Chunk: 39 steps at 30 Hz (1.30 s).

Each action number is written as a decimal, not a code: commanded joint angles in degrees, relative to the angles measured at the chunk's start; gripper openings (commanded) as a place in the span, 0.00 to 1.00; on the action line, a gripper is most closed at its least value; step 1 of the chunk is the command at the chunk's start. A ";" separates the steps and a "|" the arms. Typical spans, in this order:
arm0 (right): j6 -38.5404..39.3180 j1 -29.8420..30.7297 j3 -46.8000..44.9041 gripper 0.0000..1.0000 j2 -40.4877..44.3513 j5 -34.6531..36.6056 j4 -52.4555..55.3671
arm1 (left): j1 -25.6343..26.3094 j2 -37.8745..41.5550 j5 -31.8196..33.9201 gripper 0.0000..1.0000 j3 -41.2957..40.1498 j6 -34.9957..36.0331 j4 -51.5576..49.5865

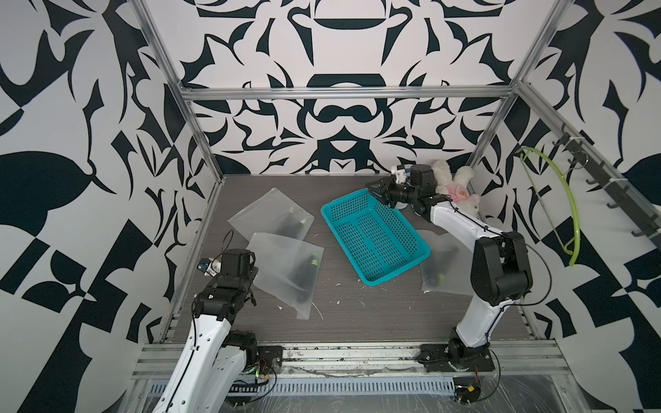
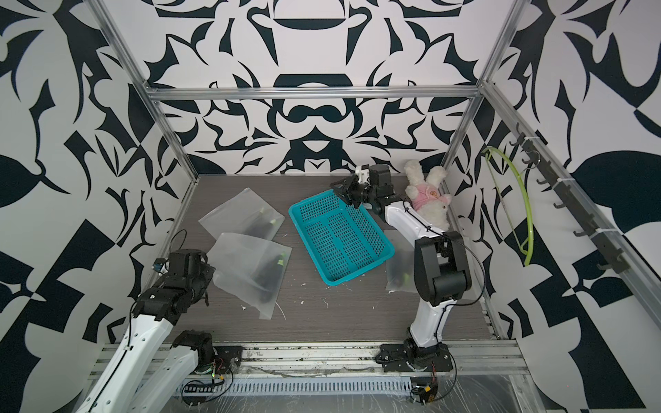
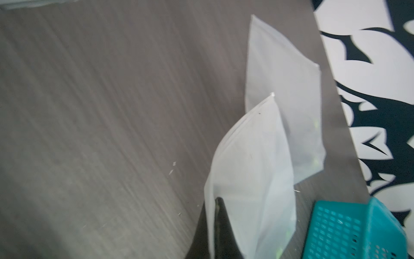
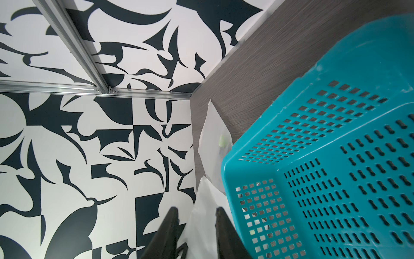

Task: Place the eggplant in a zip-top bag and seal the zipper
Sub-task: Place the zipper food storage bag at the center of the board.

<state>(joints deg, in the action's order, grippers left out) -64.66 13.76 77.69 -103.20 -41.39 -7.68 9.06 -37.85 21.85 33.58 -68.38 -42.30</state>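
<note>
Nearest the front edge of the surface (image 1: 357,314), the left claw (image 3: 212,208) is clenched on the near edge of a frosted zip-top bag (image 1: 289,271). The left wrist view shows the film pinched between its dark fingers. Inside that bag lies the eggplant (image 1: 304,275), a dark shape with a green cap pointing away from the front.

On the right side, a second bag (image 1: 443,264) with another dark shape lies flat. It is partly hidden under the right arm's elbow and touches the side of a teal basket (image 1: 375,236). The basket sits askew mid-surface, between this bag and the left-hand ones.

Farther back on the left, a third bag (image 1: 272,214) lies with its near edge meeting the held bag's far corner.

The right claw (image 1: 372,189) hangs over the basket's far corner, fingers parted and grasping nothing. Behind it, a plush rabbit (image 1: 458,189) leans in the back right corner. A green hanger (image 1: 568,200) hangs on the right wall.
</note>
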 commanded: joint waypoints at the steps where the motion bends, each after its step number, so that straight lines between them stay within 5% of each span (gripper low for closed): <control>1: -1.23 0.24 2.20 0.31 -0.72 -1.27 -4.05 | -0.21 1.74 3.68 0.00 -2.66 -12.71 -9.10; 3: -1.26 0.27 2.20 0.31 -0.86 -1.46 -4.31 | -0.20 3.68 4.23 0.00 -3.74 -15.70 -10.25; 8: -1.09 -0.16 2.07 0.31 -1.13 -1.62 -4.54 | -0.24 8.85 2.72 0.45 -4.18 -16.07 -10.59; 12: -0.47 -0.38 1.94 0.31 -0.87 -1.52 -4.34 | -0.25 11.20 3.13 0.62 -2.34 -14.49 -12.40; 16: 2.91 -0.47 2.29 0.32 -0.38 -0.55 -1.30 | -0.19 8.65 3.82 0.65 0.59 -7.24 -8.39; 24: 16.73 -0.49 4.41 0.32 2.74 3.46 12.89 | 1.43 -14.84 -3.13 0.68 12.67 12.69 5.01; 32: 37.72 -1.00 6.28 0.37 8.51 19.19 32.55 | 1.86 -26.57 -7.03 0.73 17.81 21.39 15.75; 39: 46.08 -4.90 -0.16 0.50 14.48 27.19 35.82 | 4.65 -32.02 -8.38 0.78 20.48 32.34 25.35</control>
<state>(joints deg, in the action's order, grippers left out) -24.84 11.35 80.38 -92.05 -20.16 25.30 12.84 -69.41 14.13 52.36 -43.38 -22.63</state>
